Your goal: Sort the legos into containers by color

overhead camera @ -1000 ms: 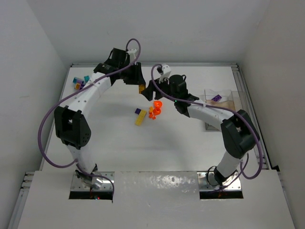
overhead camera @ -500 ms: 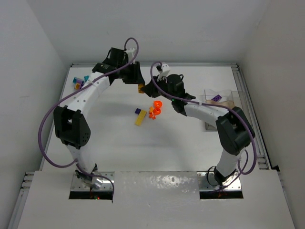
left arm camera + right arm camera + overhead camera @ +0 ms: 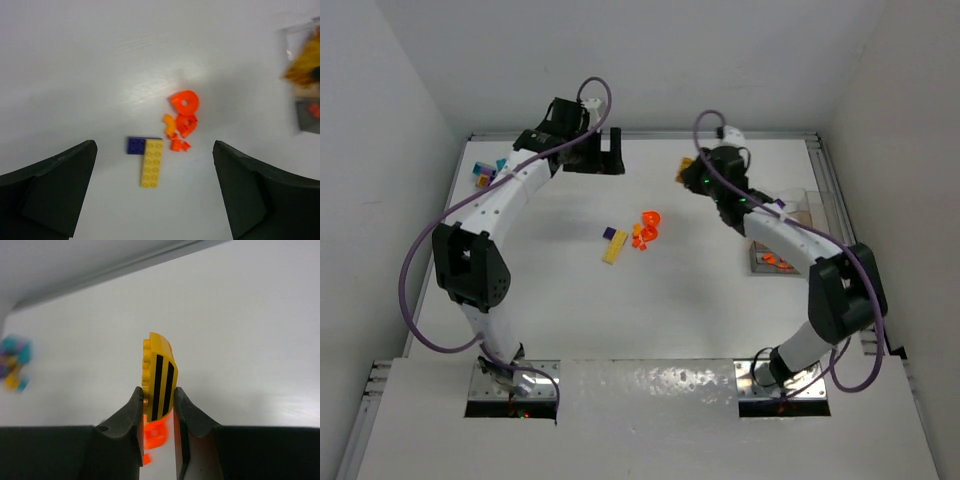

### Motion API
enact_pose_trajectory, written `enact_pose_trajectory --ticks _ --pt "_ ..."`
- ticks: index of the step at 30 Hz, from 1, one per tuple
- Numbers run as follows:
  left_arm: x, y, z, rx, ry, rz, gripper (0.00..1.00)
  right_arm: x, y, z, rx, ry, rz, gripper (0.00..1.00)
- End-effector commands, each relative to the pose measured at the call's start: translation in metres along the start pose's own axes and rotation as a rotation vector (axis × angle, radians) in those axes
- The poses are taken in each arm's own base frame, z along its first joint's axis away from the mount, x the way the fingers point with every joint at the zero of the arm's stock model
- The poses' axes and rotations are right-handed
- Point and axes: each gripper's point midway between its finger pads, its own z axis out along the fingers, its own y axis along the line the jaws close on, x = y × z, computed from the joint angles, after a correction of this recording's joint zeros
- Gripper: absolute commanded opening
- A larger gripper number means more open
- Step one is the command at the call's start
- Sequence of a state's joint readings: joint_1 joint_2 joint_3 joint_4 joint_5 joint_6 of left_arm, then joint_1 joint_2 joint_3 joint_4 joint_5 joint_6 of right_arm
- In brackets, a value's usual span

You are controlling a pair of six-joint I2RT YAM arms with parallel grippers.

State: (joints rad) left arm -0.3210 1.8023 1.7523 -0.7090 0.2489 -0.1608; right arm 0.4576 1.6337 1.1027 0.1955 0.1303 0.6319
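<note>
The curved yellow brick (image 3: 159,380) with two black stripes stands on edge between the right fingers (image 3: 125,422), which are closed narrowly on it and grip its flat sides. In the top view it shows as a small yellow-orange spot at the tip of the right arm, toward the far side of the desk (image 3: 550,290) and to the left of the containers (image 3: 807,208). Those clear bins sit near the right edge, and one near compartment holds a few orange pieces (image 3: 773,262). Loose legos lie in the middle of the desk. There is an orange cluster (image 3: 182,120) (a ring-shaped piece, a curved one and some smaller bits, touching or just beside one another). A long yellow brick (image 3: 152,163) lies just beside it, and a dark purple square brick (image 3: 135,145) touches one end of that. The left fingers (image 3: 55,187) stand wide apart and hold nothing, on the far side of the desk and apart from that group. A further small pile of teal, purple and yellow legos (image 3: 488,172) lies near the far left corner.
</note>
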Motion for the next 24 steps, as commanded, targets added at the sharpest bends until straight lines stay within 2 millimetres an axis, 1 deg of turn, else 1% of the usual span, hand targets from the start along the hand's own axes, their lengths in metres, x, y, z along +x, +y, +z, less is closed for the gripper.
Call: enact_pose_trajectory --ticks 1,2,3,4,5,6,7,8,9,10,12,15,17,20,21,23,24 --pt "-0.036 0.048 -0.026 -0.319 -0.121 0.073 1.0 -0.029 -0.13 -0.053 0.514 -0.093 0.229 0.0" --pt "-0.039 0.058 -0.029 -0.37 -0.128 0.085 1.0 -0.024 -0.148 -0.07 0.587 -0.082 0.253 0.0" --pt "-0.04 0.063 -0.032 -0.409 -0.132 0.094 1.0 -0.027 -0.165 -0.081 0.667 -0.111 0.252 0.0" --pt "-0.041 0.072 -0.035 -0.455 -0.129 0.113 1.0 -0.027 -0.181 -0.09 0.721 -0.124 0.268 0.0" --pt "-0.04 0.074 -0.036 -0.469 -0.125 0.122 1.0 -0.02 -0.192 -0.099 0.768 -0.116 0.277 0.0" --pt "-0.039 0.078 -0.037 -0.487 -0.12 0.128 1.0 -0.023 -0.207 -0.109 0.825 -0.144 0.301 0.0" --pt "-0.038 0.08 -0.038 -0.496 -0.117 0.136 1.0 -0.022 -0.215 -0.115 0.86 -0.153 0.327 0.0" --pt "-0.033 0.082 -0.036 -0.506 -0.104 0.141 1.0 -0.014 -0.225 -0.121 0.905 -0.158 0.393 0.0" --pt "-0.032 0.084 -0.037 -0.513 -0.099 0.144 1.0 -0.014 -0.237 -0.127 0.942 -0.178 0.435 0.0" --pt "-0.03 0.086 -0.038 -0.524 -0.095 0.152 1.0 -0.009 -0.244 -0.13 0.965 -0.199 0.495 0.0" --pt "-0.025 0.09 -0.037 -0.539 -0.083 0.154 1.0 -0.005 -0.259 -0.136 1.006 -0.215 0.546 0.0" --pt "-0.019 0.091 -0.038 -0.542 -0.073 0.154 1.0 0.003 -0.277 -0.143 1.074 -0.219 0.589 0.0" --pt "-0.018 0.093 -0.039 -0.543 -0.063 0.181 1.0 0.003 -0.285 -0.145 1.106 -0.223 0.585 0.0" --pt "-0.017 0.093 -0.038 -0.541 -0.059 0.184 1.0 0.006 -0.288 -0.139 1.116 -0.207 0.574 0.0" --pt "-0.017 0.093 -0.038 -0.539 -0.059 0.184 1.0 0.008 -0.29 -0.134 1.108 -0.193 0.56 0.0" --pt "-0.015 0.092 -0.037 -0.534 -0.055 0.185 1.0 0.012 -0.298 -0.134 1.115 -0.176 0.596 0.0" --pt "-0.015 0.092 -0.037 -0.532 -0.055 0.183 1.0 0.013 -0.297 -0.133 1.115 -0.168 0.604 0.0"
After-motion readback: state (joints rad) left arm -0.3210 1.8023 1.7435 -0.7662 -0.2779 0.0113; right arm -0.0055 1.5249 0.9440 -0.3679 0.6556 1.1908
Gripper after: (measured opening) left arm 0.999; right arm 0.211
